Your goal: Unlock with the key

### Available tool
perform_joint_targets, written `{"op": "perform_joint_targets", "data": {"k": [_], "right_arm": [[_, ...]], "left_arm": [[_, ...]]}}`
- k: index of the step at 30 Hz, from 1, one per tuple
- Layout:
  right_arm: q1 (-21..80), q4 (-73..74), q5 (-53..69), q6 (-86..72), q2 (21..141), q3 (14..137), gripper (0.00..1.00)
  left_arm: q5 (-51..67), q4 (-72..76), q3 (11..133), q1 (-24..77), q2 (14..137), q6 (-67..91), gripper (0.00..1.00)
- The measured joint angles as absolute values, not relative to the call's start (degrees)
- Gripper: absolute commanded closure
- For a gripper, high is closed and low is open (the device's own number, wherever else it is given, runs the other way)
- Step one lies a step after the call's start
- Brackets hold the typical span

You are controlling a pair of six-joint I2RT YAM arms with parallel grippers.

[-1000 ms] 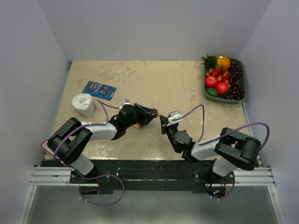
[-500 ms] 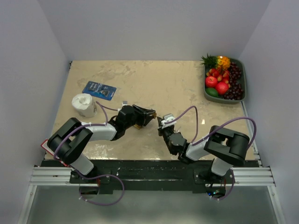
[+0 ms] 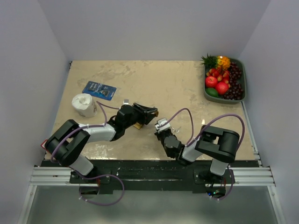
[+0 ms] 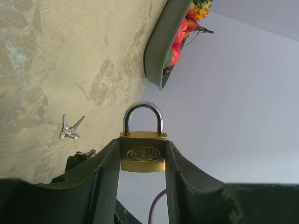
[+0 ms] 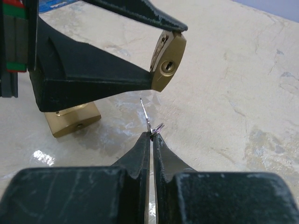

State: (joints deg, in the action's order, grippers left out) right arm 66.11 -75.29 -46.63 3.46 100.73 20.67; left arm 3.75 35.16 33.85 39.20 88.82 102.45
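My left gripper (image 3: 150, 113) is shut on a brass padlock (image 4: 142, 156) and holds it off the table, with its steel shackle (image 4: 143, 108) closed and pointing away. In the right wrist view the padlock (image 5: 167, 67) shows its keyhole towards me. My right gripper (image 5: 151, 135) is shut on a small silver key (image 5: 145, 112) with a ring. The key's tip points up and stands a little below and left of the keyhole, not touching it. In the top view my right gripper (image 3: 159, 126) is just right of and nearer than the left one.
A second brass padlock (image 5: 72, 119) lies on the table under the left gripper. A loose bunch of keys (image 4: 70, 130) lies on the table. A fruit tray (image 3: 242, 91) stands at the back right. A blue packet (image 3: 99, 90) and a white roll (image 3: 84, 105) are at the left.
My right gripper has moved left and towards the near edge with the key, and down. The left gripper and padlock have barely moved.
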Motion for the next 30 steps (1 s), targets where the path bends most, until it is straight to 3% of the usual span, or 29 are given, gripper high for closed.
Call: {"op": "perform_joint_targets", "data": {"k": [13, 30], "right_arm": [[66.1, -71.1, -45.3, -7.0, 85.3, 20.5, 1.0], [66.1, -59.9, -46.0, -17.3, 85.1, 21.1, 1.0]], "left_arm": [[-0.1, 30.7, 33.8, 39.0, 87.1, 99.7, 1.0], [-1.4, 30.3, 33.8, 39.0, 86.9, 99.4, 1.0]]}}
